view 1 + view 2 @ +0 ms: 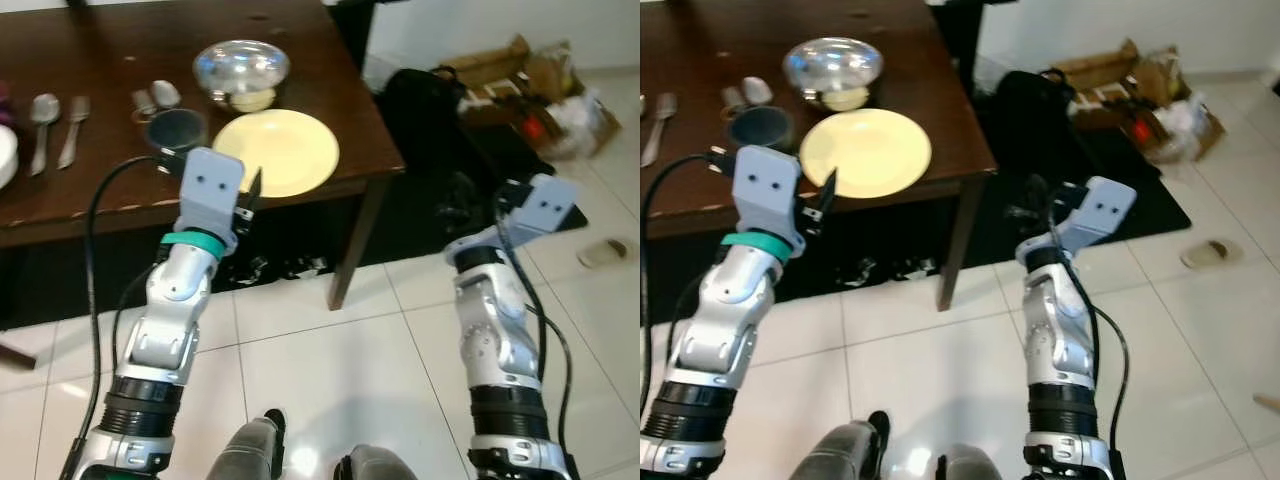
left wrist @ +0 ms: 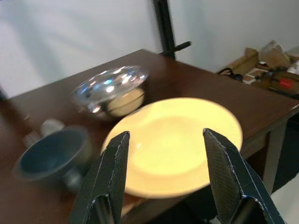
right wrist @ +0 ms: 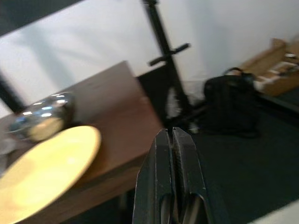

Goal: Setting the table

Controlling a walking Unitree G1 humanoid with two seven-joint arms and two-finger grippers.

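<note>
A dark wooden table occupies the field from 9 to 12 o'clock in the head views, standing on white floor tiles. The yellow plate lies near the table's front right corner, flat and bare. Just behind it at 12 o'clock sits a shiny metal bowl, with something pale showing at its near rim. A dark blue cup stands just beside the plate at its 9 o'clock. A fork and a spoon lie behind the cup; further toward 9 o'clock lie another spoon and a fork, side by side and well apart from the plate. The left gripper is raised at the table's front edge, its fingers spread wide and holding nothing; in the left wrist view the plate lies beyond and between them, without contact. The right gripper is held off the table's right side, over the floor, its fingers pressed together with nothing between them. A black bag rests on a dark mat at 2 o'clock, with cardboard boxes and clutter beyond it against the wall. A slipper lies on the tiles at 3 o'clock.
</note>
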